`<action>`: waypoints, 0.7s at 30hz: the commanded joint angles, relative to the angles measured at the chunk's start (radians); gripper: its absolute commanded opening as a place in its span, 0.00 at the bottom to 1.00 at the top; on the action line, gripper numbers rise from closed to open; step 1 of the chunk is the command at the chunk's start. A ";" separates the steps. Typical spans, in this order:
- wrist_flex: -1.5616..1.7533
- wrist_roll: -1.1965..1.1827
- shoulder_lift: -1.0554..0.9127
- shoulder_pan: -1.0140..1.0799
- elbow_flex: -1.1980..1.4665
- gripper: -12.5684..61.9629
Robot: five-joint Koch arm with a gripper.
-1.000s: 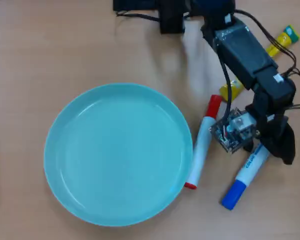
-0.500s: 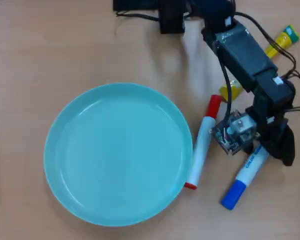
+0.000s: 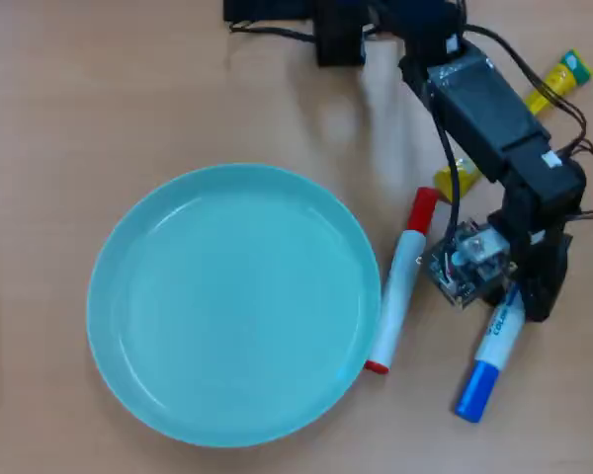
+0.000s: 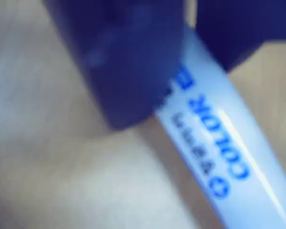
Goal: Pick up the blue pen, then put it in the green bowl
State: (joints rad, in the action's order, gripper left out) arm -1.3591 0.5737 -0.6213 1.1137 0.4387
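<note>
Blue pen [image 3: 492, 348]: white barrel, blue cap at the lower end in the overhead view, blue lettering along its side. It lies on the wooden table [image 3: 99, 89], tilted, cap pointing down and slightly left, to the right of the bowl and well apart from it. In the wrist view the pen [image 4: 229, 143] fills the frame diagonally, glossy white, with the word "COLOR" legible in blue and smaller blurred print beside it.

Gripper [image 3: 519, 291]: black, poised over the pen's upper end. In the wrist view the gripper [image 4: 190, 52] shows two dark jaws, one on each side of the barrel, set closely about it; whether they actually press on it I cannot tell, the picture being blurred.

Red-capped marker [image 3: 400, 281]: white barrel, red cap at the top, lying just beside the bowl's right rim.

Green bowl [image 3: 109, 296]: large, shallow, pale teal, round, low-rimmed, nothing in it.

Yellow tube [image 3: 558, 79]: partly hidden behind the arm, upper right of the overhead view.

Black arm [image 3: 479, 109]: reaching in from the top edge, with cables.
</note>
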 commanded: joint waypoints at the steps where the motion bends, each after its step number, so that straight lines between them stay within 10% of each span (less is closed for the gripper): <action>1: 0.020 -0.009 -0.012 -0.011 -0.077 0.13; 21: -0.146 -0.144 -0.023 -0.012 -0.077 0.08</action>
State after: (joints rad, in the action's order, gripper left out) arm -1.4511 0.4924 -0.6213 1.1137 0.4372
